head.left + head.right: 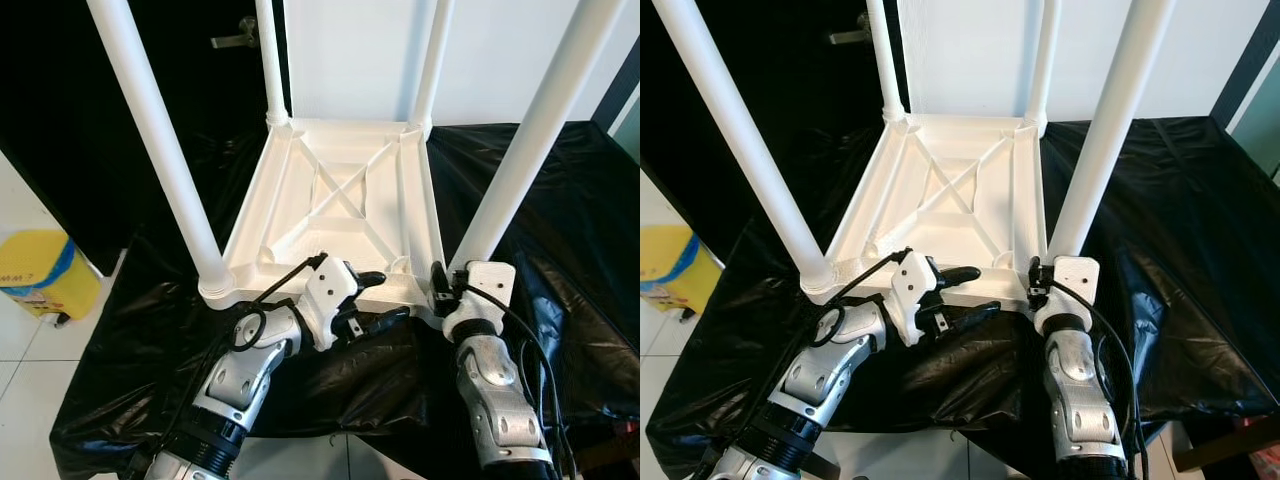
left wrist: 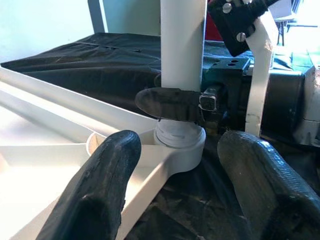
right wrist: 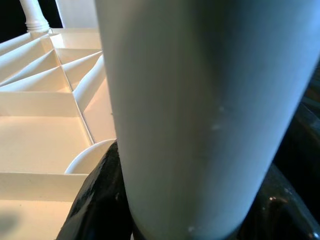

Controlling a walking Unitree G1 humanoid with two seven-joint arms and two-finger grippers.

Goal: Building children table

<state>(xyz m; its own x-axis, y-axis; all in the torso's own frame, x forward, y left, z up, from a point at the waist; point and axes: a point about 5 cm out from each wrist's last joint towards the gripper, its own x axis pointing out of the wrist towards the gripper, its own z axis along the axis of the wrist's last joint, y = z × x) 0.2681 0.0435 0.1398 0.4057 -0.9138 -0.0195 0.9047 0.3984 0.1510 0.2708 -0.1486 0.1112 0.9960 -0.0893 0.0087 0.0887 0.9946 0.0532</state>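
A: Where does the table [image 1: 340, 200] stand for you right now?

B: It lies upside down on the black-draped surface [image 1: 560, 230], ribbed underside up, with 4 white legs rising from its corners. Your right hand [image 1: 441, 283] is pinched around the near right leg [image 1: 520, 150] just above its socket; the right wrist view shows black fingers [image 3: 95, 205] on both sides of the tube. Your left hand [image 1: 385, 297] is spread, with the near rim between its 2 fingers and nothing pinched.

A: How will it handle?

B: It looks like hollow moulded plastic, so I'd judge it light and stiff but smooth and slippery. The legs are long levers, so take hold low, close to the socket, as the right hand does. Use the rim or the cross ribs to steady the top
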